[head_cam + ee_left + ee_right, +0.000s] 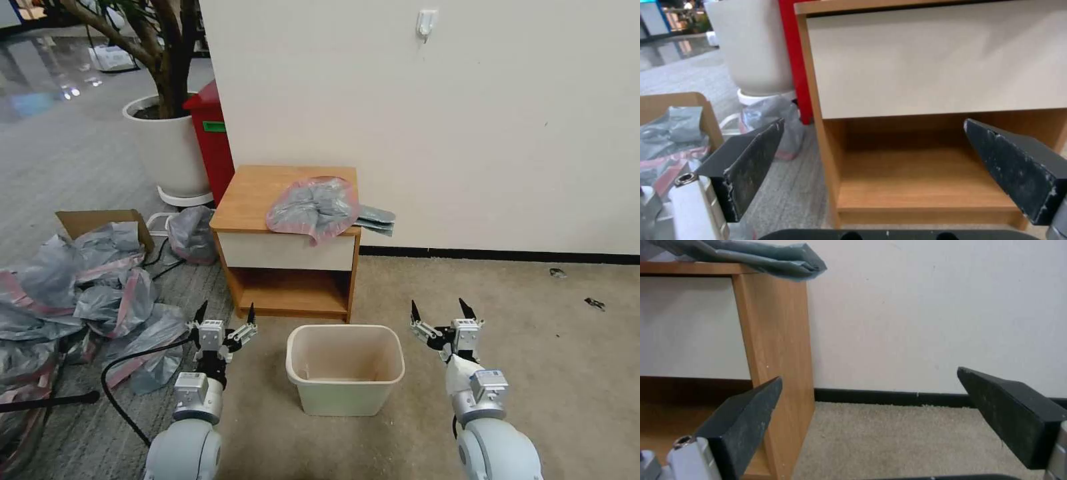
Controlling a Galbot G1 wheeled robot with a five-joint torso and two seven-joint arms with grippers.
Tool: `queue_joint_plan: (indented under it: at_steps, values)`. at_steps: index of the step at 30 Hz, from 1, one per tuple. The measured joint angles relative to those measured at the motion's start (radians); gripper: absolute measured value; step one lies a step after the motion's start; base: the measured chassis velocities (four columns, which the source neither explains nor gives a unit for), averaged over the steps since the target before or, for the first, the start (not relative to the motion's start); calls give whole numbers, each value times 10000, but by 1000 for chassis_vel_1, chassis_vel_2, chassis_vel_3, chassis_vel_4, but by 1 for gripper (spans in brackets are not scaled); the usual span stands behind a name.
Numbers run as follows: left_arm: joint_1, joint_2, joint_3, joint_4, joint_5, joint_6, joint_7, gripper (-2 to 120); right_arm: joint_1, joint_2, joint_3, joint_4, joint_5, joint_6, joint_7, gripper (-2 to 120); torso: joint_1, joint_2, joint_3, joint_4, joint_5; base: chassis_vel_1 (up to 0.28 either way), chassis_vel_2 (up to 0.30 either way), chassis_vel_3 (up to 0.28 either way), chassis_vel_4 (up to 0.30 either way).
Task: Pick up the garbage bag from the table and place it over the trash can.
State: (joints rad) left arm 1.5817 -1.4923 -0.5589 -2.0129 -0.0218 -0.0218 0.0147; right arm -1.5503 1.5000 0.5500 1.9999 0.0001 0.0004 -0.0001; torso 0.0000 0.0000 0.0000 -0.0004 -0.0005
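Thin crinkled grey plastic garbage bag with pink rim (313, 209) lies on the small orange-brown wooden bench (250, 197), up and forward of both tools, long axis left-right, overhanging the right edge.

Right tool (439, 311) looks nearer; left tool (225, 314) similar height. Both released, empty.

Cream rectangular plastic trash can (345, 367) sits between them.

Right wrist view shows the bag's overhang (773, 258) above; left wrist view shows the bench's drawer front (933, 63) and shelf gap.

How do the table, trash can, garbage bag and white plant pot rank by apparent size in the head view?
1. The table, clearly largest.
2. The trash can, though it sits nearer the camera.
3. The white plant pot and garbage bag look alike; the pot stands farther back, so their order is unsure.
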Motion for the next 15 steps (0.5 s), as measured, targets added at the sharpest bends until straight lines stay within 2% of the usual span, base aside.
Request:
queue_joint_plan:
  at_steps: [3, 4, 5, 6, 7, 9, 12, 13, 15]
  values:
    - [1035, 254, -339, -401, -713, -767, 567, 100, -382, 161, -53, 215, 3, 377, 8, 100, -1, 0, 0, 8, 4, 0, 0, 0, 0]
    - [1035, 254, -339, -401, -713, -767, 567, 100, -382, 161, -53, 215, 3, 377, 8, 100, -1, 0, 0, 8, 4, 0, 0, 0, 0]
    - [1688, 415, -552, -657, -1175, -1272, 935, 100, -1043, 446, -194, 593, 10, 985, 18, 100, -1, 0, 0, 6, 4, 0, 0, 0, 0]
    - [1688, 415, -552, -657, -1175, -1272, 935, 100, -1043, 446, -194, 593, 10, 985, 18, 100, -1, 0, 0, 6, 4, 0, 0, 0, 0]
    - [2215, 545, -720, -868, -1540, -1673, 1231, 100, -1613, 691, -302, 928, 16, 1527, 42, 100, 0, 0, -1, 5, 5, 0, 0, 0, 0]
    - [2512, 642, -831, -914, -1789, -2088, 1518, 100, -2257, 967, -432, 1302, 28, 2132, 68, 100, 0, 1, -2, 3, 6, 0, 0, 0, 0]
    - [2567, 662, -851, -881, -1876, -2356, 1654, 100, -2519, 1073, -498, 1395, 43, 2444, 39, 100, 0, 0, -2, 2, -4, 0, 0, 0, 0]
    - [2577, 663, -867, -836, -1890, -2471, 1686, 100, -2610, 1080, -564, 1391, 55, 2556, -23, 100, 0, 0, -1, 3, 7, 0, 0, 0, 0]
    - [2576, 664, -869, -816, -1904, -2498, 1687, 100, -2619, 1078, -559, 1391, 73, 2591, -36, 100, -1, 0, -2, 4, 3, 0, 0, 0, 0]
